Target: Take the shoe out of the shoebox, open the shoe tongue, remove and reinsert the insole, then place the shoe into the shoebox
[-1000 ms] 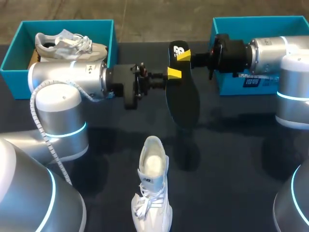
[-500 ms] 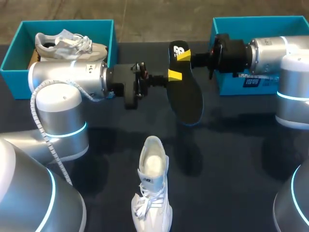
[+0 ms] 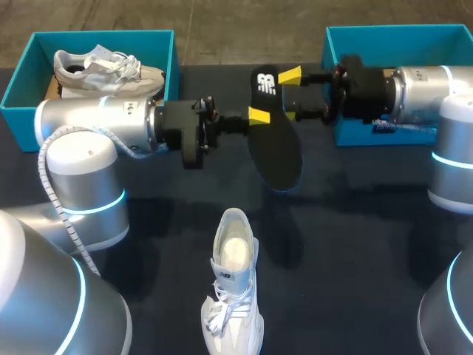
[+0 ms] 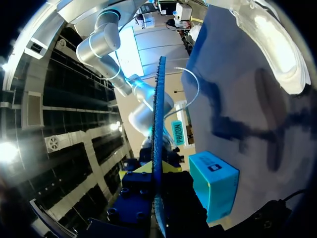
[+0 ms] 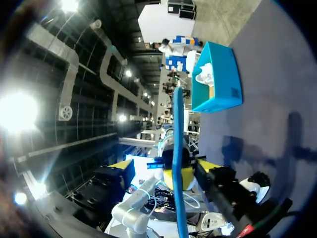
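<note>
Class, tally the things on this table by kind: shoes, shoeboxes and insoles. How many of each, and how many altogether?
White shoes: 2 (boxed shoe, loose shoe)
Teal shoeboxes: 2 (left shoebox, right shoebox)
Black insole: 1
Total: 5

At bottom centre of the head view the shoe (image 3: 233, 296) runs off the lower edge, so I can't see its toe. My right arm (image 3: 414, 92) covers the front of the right box (image 3: 399, 31) at upper right, which the frame's edge also cuts.
</note>
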{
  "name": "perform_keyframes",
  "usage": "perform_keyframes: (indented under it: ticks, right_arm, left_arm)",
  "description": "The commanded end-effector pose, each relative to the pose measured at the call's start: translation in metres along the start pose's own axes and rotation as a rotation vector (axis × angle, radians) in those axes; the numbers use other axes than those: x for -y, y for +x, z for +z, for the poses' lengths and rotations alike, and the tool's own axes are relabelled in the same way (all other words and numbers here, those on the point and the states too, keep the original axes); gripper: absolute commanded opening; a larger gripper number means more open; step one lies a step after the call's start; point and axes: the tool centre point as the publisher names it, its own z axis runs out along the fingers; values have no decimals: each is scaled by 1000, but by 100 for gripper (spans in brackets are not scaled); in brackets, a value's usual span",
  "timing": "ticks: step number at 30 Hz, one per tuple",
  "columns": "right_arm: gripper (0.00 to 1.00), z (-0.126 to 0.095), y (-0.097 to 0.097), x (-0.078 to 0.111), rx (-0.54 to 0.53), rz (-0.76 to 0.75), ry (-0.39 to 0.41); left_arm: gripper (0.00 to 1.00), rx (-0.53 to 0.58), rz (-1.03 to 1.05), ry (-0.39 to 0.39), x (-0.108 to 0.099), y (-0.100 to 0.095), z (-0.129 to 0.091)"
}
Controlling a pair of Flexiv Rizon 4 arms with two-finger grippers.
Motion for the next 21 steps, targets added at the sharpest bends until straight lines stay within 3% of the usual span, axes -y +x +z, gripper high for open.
perform_keyframes:
  ticks: [1,6,11,16,21]
  right_arm:
    - [100,-10,3,16,4,1,-20]
    - [100,-12,3,22,7,6,-5]
    - [100,-14,3,25,18,9,-4]
    - [100,-14,3,25,18,9,-4]
    - [100,-14,3,25,18,9,-4]
  left_arm:
    - [0,-25,-17,-8,10,-1,-19]
    - [0,-45,-80,-9,15,2,-32]
    - [0,-40,-309,45,18,-1,-55]
    - [0,-103,-456,75,22,-4,-68]
    - [0,-49,-782,158,22,-3,-72]
